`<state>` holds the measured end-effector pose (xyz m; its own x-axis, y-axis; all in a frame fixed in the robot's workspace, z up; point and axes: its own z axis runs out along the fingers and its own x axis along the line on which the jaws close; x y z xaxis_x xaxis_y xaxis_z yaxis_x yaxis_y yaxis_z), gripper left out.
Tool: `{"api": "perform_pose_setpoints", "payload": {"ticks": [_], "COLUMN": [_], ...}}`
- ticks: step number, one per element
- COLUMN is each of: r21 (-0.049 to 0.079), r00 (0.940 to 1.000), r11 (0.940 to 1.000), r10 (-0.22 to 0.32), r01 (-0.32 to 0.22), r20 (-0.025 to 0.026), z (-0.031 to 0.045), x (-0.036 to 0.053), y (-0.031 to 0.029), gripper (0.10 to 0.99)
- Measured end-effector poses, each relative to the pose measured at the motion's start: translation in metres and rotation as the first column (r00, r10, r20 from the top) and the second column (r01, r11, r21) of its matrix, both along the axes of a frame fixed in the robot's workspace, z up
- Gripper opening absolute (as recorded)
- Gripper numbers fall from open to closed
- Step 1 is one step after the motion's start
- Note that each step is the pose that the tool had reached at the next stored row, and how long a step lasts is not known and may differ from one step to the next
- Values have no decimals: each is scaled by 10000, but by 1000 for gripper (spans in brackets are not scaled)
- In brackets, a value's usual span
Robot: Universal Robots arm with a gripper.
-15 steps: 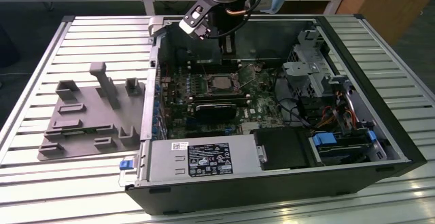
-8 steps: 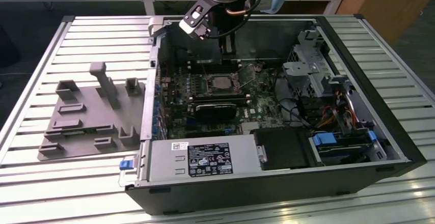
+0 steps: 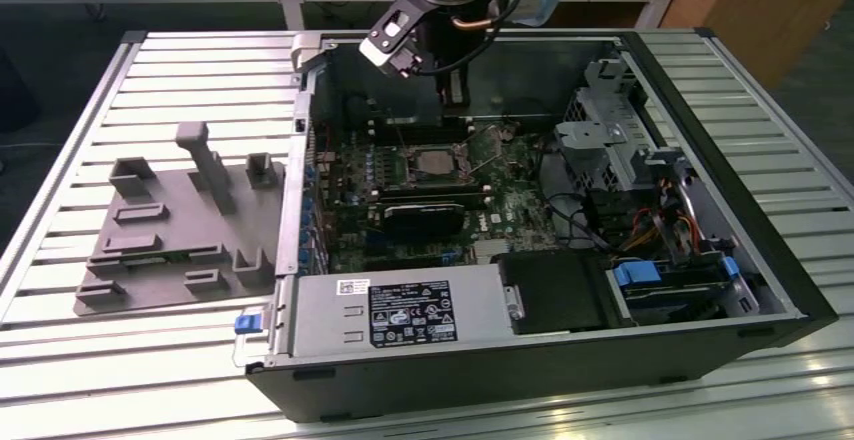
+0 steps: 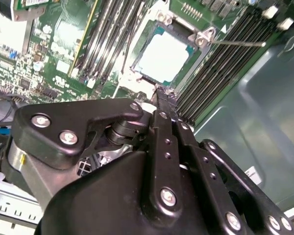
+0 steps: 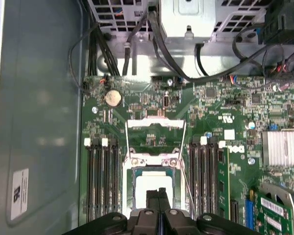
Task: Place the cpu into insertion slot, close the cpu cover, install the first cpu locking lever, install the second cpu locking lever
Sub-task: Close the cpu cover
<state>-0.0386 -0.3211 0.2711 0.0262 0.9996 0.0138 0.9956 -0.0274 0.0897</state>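
Note:
The cpu (image 5: 154, 186) lies flat in the insertion slot (image 3: 435, 163) on the green motherboard, its pale silver top showing in both wrist views (image 4: 164, 56). The cpu cover (image 5: 152, 160) stands open at one end of the socket as a silvery frame. One thin wire lever (image 4: 235, 43) sticks out sideways from a socket corner. Another wire lever (image 5: 127, 139) runs up beside the socket. My gripper (image 5: 158, 200) is shut with nothing between its fingers. Its tip (image 4: 161, 93) hovers just above the socket's near edge. In the exterior view the gripper (image 3: 458, 110) hangs inside the open case, beyond the socket.
Dark memory slots (image 5: 103, 181) flank the socket. Cables (image 5: 186, 68) and a metal drive cage (image 3: 601, 140) crowd the exterior view's right. A black card (image 3: 427, 215) and the power supply (image 3: 400, 310) sit nearer the front. A grey fixture plate (image 3: 174, 230) lies on the slatted table outside the case.

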Motion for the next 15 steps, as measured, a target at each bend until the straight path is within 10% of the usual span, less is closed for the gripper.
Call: {"api": "perform_pose_setpoints", "payload": {"ticks": [15], "r21": [0], "r00": [10000], "r11": [10000], "r10": [0], "r01": [0], "r20": [0], "z": [-2], "x": [232], "y": [2], "gripper": [106]}}
